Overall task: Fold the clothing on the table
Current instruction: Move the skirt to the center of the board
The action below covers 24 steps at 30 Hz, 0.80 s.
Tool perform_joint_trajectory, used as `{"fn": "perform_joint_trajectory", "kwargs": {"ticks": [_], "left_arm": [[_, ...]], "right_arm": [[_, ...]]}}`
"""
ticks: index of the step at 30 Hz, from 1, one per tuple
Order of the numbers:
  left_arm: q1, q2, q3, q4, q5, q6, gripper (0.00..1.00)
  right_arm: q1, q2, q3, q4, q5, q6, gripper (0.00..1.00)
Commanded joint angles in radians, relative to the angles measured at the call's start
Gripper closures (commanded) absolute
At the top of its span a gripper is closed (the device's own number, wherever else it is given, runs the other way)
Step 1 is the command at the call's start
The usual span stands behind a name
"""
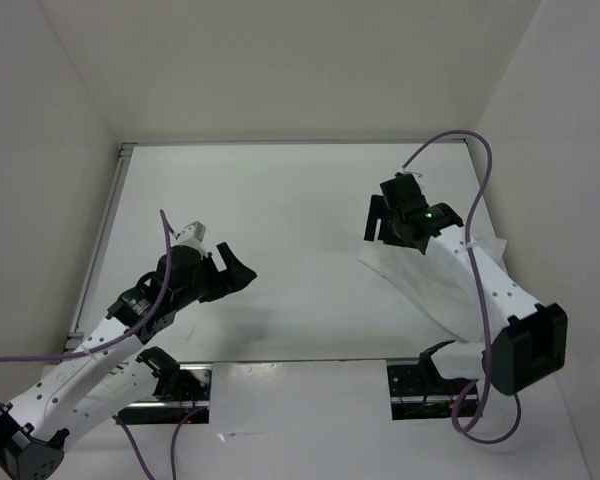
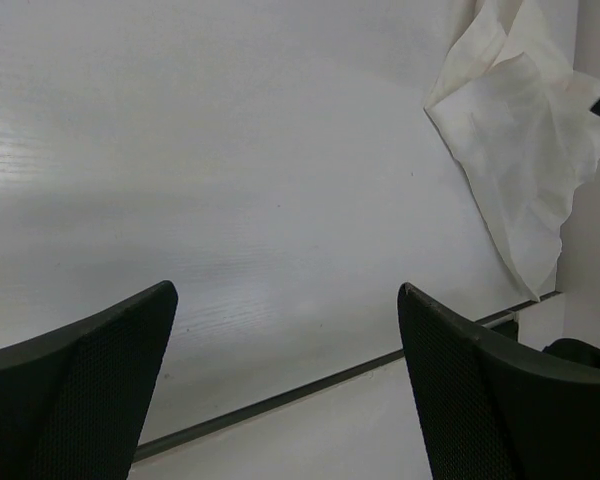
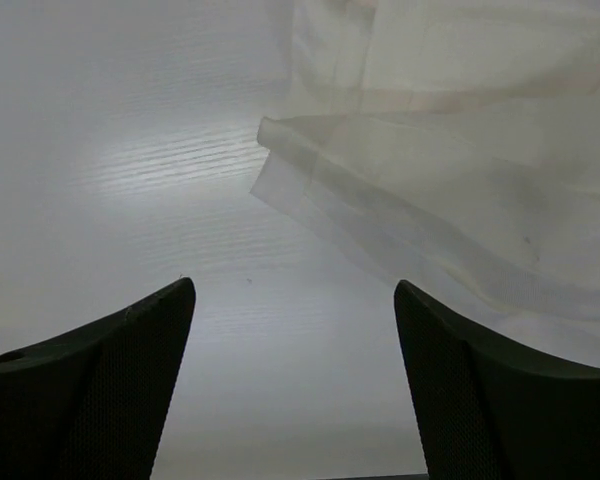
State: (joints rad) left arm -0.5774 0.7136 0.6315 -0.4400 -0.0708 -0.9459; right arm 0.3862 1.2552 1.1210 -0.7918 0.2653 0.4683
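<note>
Top external view: only this view shows both arms at once. The table [image 1: 280, 210] is flat, white and rectangular with a thin metal edge. The clothing [image 1: 405, 282] lies at the table's right side, toward its near edge, a thin white crumpled sheet partly under the right arm. The right gripper [image 1: 378, 224] hangs over the table's right half, its jaws spread, with nothing between them. The left gripper [image 1: 238, 276] hangs over the table's left half, jaws also apart and empty. A purple cable [image 1: 483, 170] loops along the right arm.

Left wrist view: the left gripper [image 2: 287, 292] is spread wide, its dark fingers [image 2: 80, 390] textured like mesh, over the bare table [image 2: 230, 180]. The clothing [image 2: 520, 130] sits far off at the table's right edge, creased, and this view alone shows its pointed lower corner.

Right wrist view: the right gripper [image 3: 292, 288] is spread over the table [image 3: 130, 180]. Only here does the clothing [image 3: 450, 170] show its translucent layers and a folded hem.
</note>
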Motion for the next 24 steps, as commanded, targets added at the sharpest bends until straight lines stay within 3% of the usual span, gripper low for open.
{"fn": "perform_joint_trajectory", "kwargs": {"ticks": [1, 10, 15, 17, 19, 20, 22, 24], "left_arm": [[0.007, -0.008, 0.002, 0.043, 0.025, 0.001, 0.03], [0.016, -0.095, -0.016, -0.031, 0.013, -0.008, 0.03], [0.016, -0.135, -0.035, -0.031, 0.003, -0.019, 0.03], [0.016, -0.135, -0.035, -0.022, 0.003, -0.019, 0.03], [0.016, -0.115, -0.035, -0.022, 0.003, -0.008, 0.03], [0.016, -0.115, -0.035, -0.022, 0.003, -0.008, 0.03], [0.025, -0.106, -0.026, -0.012, 0.012, 0.010, 0.03], [0.025, -0.106, -0.026, -0.012, 0.012, 0.010, 0.03]], "right_arm": [[-0.003, 0.099, 0.048, 0.031, 0.075, -0.051, 0.15], [0.010, 0.306, 0.120, 0.089, 0.276, -0.053, 0.22], [0.020, 0.401, 0.120, 0.114, 0.299, -0.053, 0.25], [0.020, 0.457, 0.120, 0.114, 0.299, -0.053, 0.34], [0.020, 0.484, 0.141, 0.114, 0.285, -0.053, 0.49], [0.029, 0.496, 0.151, 0.114, 0.276, -0.053, 0.72], [0.070, 0.469, 0.189, 0.067, 0.290, -0.053, 0.97], [0.130, 0.405, 0.232, 0.027, 0.316, -0.053, 1.00]]}}
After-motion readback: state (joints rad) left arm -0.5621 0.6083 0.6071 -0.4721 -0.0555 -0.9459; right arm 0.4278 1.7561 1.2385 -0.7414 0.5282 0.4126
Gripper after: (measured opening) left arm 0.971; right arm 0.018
